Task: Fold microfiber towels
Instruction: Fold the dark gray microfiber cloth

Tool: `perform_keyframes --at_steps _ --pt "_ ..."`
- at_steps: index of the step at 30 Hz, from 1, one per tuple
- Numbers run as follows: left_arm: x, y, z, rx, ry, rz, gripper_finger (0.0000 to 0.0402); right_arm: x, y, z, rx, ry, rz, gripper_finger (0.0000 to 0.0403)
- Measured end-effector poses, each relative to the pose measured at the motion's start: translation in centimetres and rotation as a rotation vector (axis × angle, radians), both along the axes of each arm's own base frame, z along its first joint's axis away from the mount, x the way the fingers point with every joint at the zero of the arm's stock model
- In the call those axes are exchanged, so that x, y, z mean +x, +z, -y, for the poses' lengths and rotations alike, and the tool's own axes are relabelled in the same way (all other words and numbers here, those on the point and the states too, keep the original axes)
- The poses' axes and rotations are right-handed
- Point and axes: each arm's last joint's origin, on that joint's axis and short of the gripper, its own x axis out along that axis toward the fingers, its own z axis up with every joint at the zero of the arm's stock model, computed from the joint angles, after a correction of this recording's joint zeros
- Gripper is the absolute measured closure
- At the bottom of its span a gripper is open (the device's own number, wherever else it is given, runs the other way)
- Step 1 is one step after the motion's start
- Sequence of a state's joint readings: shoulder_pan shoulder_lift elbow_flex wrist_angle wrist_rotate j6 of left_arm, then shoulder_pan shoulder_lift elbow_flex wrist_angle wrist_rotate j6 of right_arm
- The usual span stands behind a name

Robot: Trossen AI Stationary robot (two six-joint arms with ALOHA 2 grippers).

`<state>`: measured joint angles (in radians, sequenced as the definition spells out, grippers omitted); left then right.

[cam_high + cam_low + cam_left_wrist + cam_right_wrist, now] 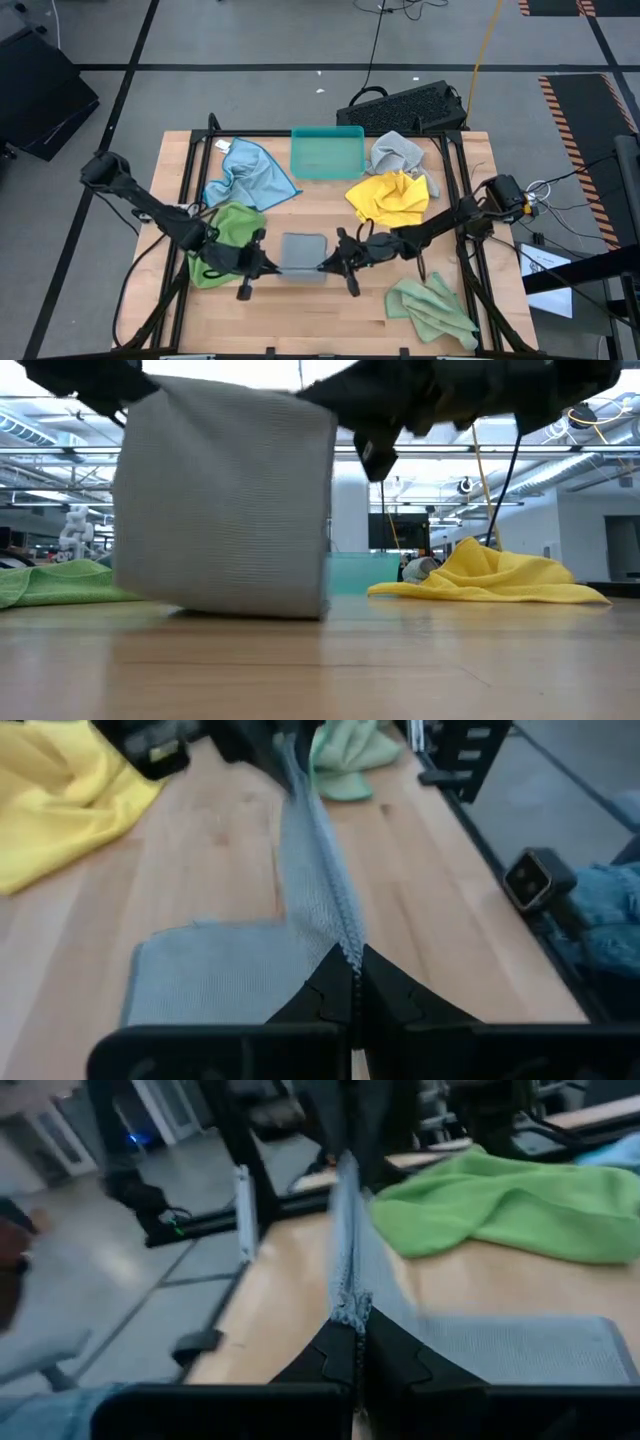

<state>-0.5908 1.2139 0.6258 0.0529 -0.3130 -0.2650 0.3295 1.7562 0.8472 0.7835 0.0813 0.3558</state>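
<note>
A grey towel [303, 252] hangs at the table's middle between my two grippers. My left gripper [272, 264] is shut on its left end and my right gripper [325, 265] on its right end. In the low view the grey towel [225, 500] hangs like a curtain, with its lower edge [250, 610] on the wood. A green towel [228, 235] lies crumpled under my left arm. Lying loose are a light blue towel [248, 172], a second grey towel [397, 152], a yellow towel [388, 197] and another green towel [432, 305]. My left gripper [352, 982] pinches the grey towel's raised upper edge at its left end [345, 948] between its two fingers, coming slanting down from the table's left. The edge runs taut to the other gripper. The cloth below hangs down, and its lower part [210, 985] rests on the table. My right gripper [357, 1338] pinches the same raised edge at its right end [350, 1302] between two fingers, nearly level from the table's right. The edge is drawn taut toward my left gripper. The rest of the cloth [520, 1350] drops to the table; one layer or several, I cannot tell.
A teal tray [327, 152] stands at the far middle of the table, between the light blue and the second grey towel. A black case [405, 105] lies beyond the far edge. Bare wood [310, 310] shows along the near edge.
</note>
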Motion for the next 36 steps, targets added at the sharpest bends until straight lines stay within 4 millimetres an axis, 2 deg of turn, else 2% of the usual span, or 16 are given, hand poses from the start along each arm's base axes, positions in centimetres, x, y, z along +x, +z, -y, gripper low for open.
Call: perform_keyframes --at_steps 6,12,19,28,36 --pt "-0.5 -0.8 1.7 -0.051 -0.006 -0.037 0.0394 -0.5 0.1 -1.6 0.038 -0.020 -0.017 0.0401" --pt "-0.1 -1.8 3.5 -0.109 -0.031 -0.016 0.0394 -1.2 0.1 -3.4 0.041 -0.022 -0.020 0.0401" --pt "0.6 -3.3 4.0 -0.064 0.013 -0.023 0.0394 -1.8 -0.4 -4.2 0.002 -0.091 -0.038 0.0401" --pt "0.4 -4.0 3.3 0.097 0.092 -0.026 0.0394 -1.1 -1.6 -2.6 -0.127 -0.164 -0.089 0.0401" --pt "0.7 -5.3 0.5 0.211 0.244 -0.169 0.0394 -0.1 -2.0 0.4 -0.197 -0.188 -0.131 0.0401"
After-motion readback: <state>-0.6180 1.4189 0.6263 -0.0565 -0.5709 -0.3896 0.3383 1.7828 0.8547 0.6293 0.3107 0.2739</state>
